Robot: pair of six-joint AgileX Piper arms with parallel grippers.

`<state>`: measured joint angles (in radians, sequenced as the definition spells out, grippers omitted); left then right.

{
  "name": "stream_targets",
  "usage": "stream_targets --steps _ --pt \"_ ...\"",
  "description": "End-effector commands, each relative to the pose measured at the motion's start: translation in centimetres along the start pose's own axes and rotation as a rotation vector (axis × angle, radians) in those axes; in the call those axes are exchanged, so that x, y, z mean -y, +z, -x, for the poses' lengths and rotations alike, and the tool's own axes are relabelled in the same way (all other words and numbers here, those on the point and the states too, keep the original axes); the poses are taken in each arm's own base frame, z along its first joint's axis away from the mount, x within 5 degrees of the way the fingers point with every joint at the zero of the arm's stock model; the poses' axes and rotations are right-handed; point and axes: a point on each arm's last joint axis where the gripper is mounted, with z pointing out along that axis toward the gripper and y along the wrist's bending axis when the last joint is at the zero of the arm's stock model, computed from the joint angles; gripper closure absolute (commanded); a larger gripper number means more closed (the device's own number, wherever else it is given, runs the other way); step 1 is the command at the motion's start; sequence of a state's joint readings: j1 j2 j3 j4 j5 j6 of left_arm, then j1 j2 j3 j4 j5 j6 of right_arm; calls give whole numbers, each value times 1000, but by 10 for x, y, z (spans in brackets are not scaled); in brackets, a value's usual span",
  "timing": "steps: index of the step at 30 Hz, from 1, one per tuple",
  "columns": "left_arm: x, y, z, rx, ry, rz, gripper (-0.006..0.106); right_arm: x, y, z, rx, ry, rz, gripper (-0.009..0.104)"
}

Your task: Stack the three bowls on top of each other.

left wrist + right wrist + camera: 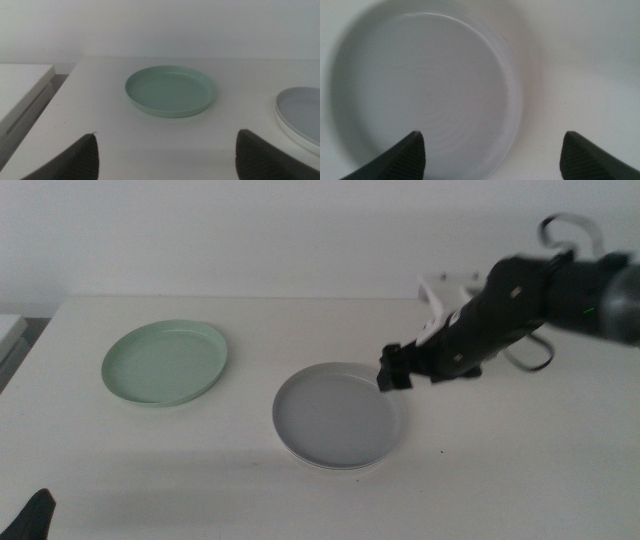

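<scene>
A mint green bowl sits alone at the table's left. A grey bowl sits nested in a white bowl, whose rim shows beneath it, at the table's middle. My right gripper hovers over the right rim of this pair, open and empty. In the right wrist view the grey bowl lies below the open right gripper. My left gripper waits at the front left corner, open. Its wrist view shows the left gripper, the green bowl, the grey bowl and the white rim.
A white bracket is mounted on the right arm near its wrist. A lower white surface adjoins the table's left edge. A pale wall runs along the back.
</scene>
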<state>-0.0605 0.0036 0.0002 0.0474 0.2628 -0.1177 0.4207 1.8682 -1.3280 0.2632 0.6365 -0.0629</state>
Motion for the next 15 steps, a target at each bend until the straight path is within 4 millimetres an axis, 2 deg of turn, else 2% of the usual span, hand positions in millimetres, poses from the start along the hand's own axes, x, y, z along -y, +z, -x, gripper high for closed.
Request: stream_targets --steps 1,4,6,9,12,15 --pt "0 0 1 16 -1 1 7 -11 -48 3 58 -141 27 6" --pt "0 0 1 16 -1 1 7 -24 -107 -6 171 -205 86 5" --pt "0 0 1 16 -1 1 7 -30 -143 -23 268 -236 125 6" --pt "0 0 1 16 -1 1 7 -36 -195 -63 434 -321 171 6" --pt "0 0 1 16 -1 1 7 -40 -235 -100 582 -392 207 6" --pt "0 0 1 16 -1 1 7 -44 -262 -118 671 -405 235 6"
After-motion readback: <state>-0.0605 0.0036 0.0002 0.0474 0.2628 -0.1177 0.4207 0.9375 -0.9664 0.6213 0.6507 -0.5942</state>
